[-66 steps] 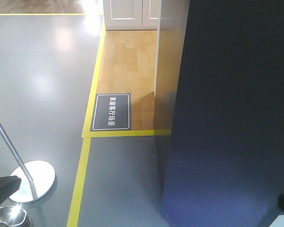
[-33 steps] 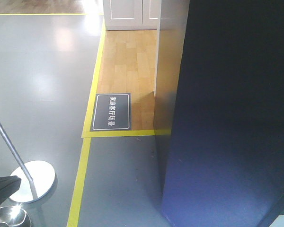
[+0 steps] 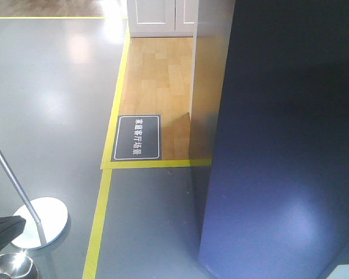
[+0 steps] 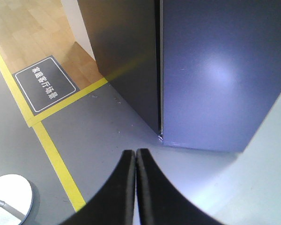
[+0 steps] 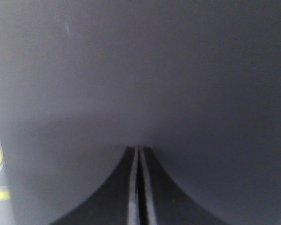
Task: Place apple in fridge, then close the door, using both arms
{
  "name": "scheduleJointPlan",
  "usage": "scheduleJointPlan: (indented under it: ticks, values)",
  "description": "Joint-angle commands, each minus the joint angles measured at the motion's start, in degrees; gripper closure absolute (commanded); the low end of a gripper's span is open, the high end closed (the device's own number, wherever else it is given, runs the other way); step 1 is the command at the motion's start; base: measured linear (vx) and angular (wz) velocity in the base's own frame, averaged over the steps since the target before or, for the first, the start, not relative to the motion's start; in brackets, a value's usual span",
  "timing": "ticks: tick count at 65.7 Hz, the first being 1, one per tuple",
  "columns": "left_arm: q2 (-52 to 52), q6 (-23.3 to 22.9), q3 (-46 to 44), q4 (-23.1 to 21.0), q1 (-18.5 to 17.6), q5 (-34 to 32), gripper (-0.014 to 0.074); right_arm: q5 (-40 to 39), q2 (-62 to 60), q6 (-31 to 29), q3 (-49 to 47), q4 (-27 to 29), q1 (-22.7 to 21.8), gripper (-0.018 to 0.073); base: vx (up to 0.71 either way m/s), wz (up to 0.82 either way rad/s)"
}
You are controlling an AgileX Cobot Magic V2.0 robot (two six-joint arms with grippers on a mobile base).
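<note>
Both pairs of jaws are pressed together, empty. The right gripper (image 5: pixel 138 152) sits tight against the door's (image 3: pixel 285 145) dark grey face; the left gripper (image 4: pixel 135 154) hangs above grey floor near the door's bottom corner. The apple isn't visible.

The tall dark grey fridge door (image 5: pixel 140 70) fills the right claw's (image 5: pixel 138 152) view, blocking its path ahead. Grey floor (image 4: pixel 107 126) lies open before the left claw (image 4: pixel 135 154); a white round stand base (image 3: pixel 43 221) stands left.
</note>
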Motion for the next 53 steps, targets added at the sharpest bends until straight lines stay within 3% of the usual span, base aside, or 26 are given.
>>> scheduleJointPlan:
  ticks: [1,21,42,53]
  values:
    - [0.05,-0.61,-1.48,0.0,-0.11,-3.57,0.0603,-5.62,6.21,-0.06,-6.65,-0.74,-1.24,0.0563,0.0,0.0]
    - [0.05,-0.61,-1.48,0.0,-0.11,-3.63,0.0603,-12.13,21.59,-1.46,-21.58,-0.65,-1.24,0.0563,0.0,0.0]
    - [0.05,-0.61,-1.48,0.0,-0.11,-3.63,0.0603,-8.85,39.12,-0.96,-41.97,-0.63,-1.24,0.0563,0.0,0.0]
    - [0.11,-0.61,-1.48,0.0,-0.11,-3.92,0.0603,-3.38,40.81,1.48,-44.27,-0.63,-1.24,0.0563,0.0,0.0]
